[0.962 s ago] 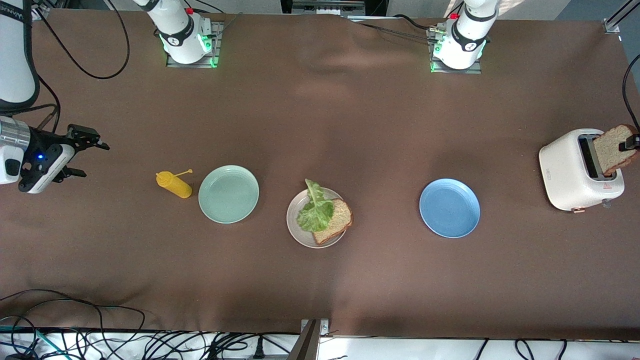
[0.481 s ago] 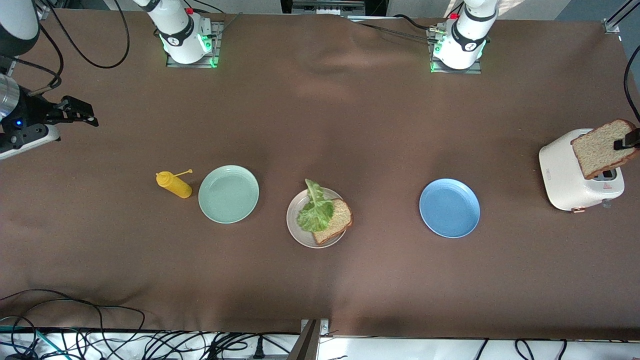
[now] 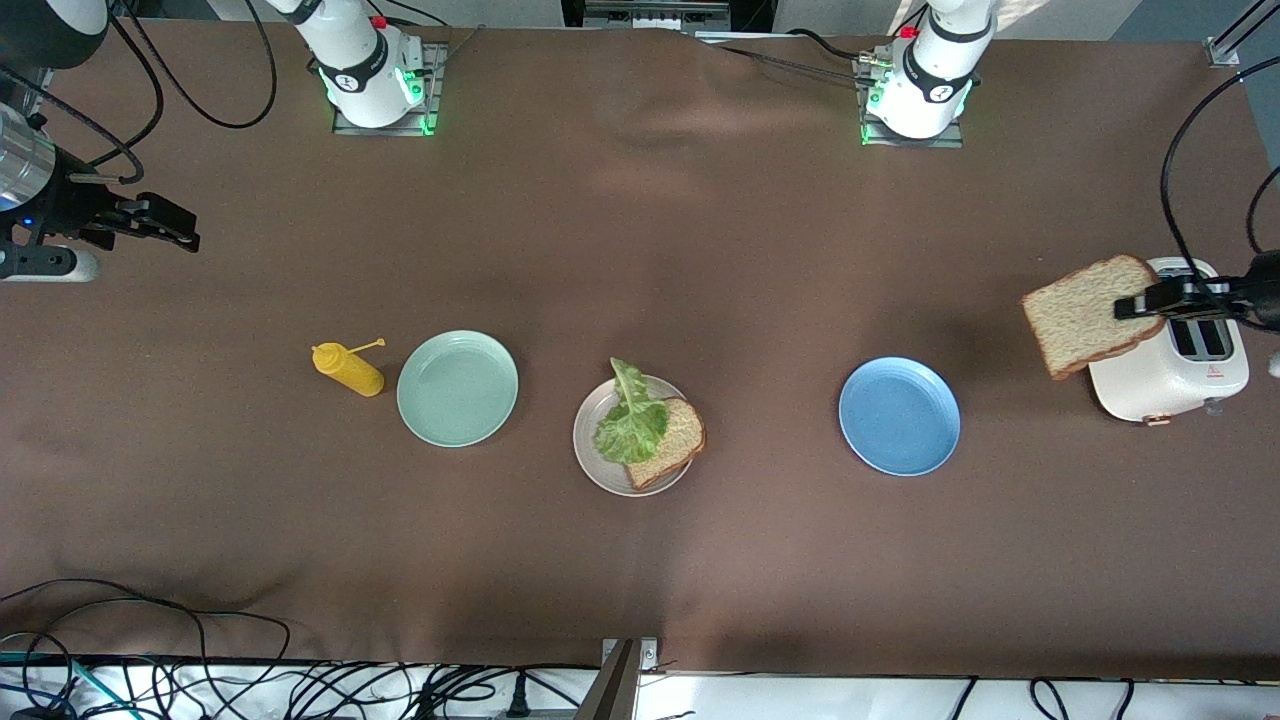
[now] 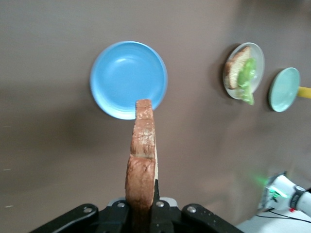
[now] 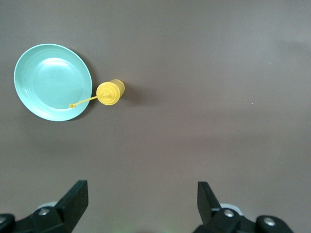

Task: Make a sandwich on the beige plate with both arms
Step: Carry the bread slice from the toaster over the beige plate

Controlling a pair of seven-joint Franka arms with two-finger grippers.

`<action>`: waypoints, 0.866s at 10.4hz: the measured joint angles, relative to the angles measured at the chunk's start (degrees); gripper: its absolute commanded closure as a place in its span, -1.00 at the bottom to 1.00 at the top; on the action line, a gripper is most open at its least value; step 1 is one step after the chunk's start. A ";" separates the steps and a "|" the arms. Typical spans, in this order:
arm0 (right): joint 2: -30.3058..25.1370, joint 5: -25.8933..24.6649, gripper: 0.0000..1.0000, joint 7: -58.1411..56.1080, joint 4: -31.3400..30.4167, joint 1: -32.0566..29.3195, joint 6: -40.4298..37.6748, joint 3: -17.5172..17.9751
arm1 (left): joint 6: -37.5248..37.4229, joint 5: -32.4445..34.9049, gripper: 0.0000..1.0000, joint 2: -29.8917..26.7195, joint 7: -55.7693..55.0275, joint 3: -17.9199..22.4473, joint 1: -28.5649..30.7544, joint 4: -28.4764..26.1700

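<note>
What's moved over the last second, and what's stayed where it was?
The left pincer has lifted the bread slice out of the toaster and carried it toward the blue plate. The right pincer swung up and away, open. The beige plate with bread and lettuce, the mint-green plate and the mustard bottle are unchanged.

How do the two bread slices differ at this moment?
The held slice is clamped in the left gripper, up in the air beside the toaster; the slice on the plate lies flat on the beige plate. The held slice is bare, while the slice on the plate is partly covered by a lettuce leaf. Both are pale bread with darker crust.
</note>
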 measured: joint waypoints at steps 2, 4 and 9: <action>0.05 1.59 -1.00 0.70 0.20 0.08 0.44 -2.16 | 3.01 -0.71 1.00 1.77 -5.19 -0.06 -4.16 -0.04; 0.36 3.13 -1.00 0.29 0.28 0.09 0.85 -3.11 | 6.26 -1.74 1.00 3.13 -9.55 -0.13 -7.41 -0.07; 0.40 3.64 -1.00 0.33 3.46 1.13 0.99 -2.60 | 17.10 -5.78 1.00 5.17 -27.41 -0.52 -22.49 -0.45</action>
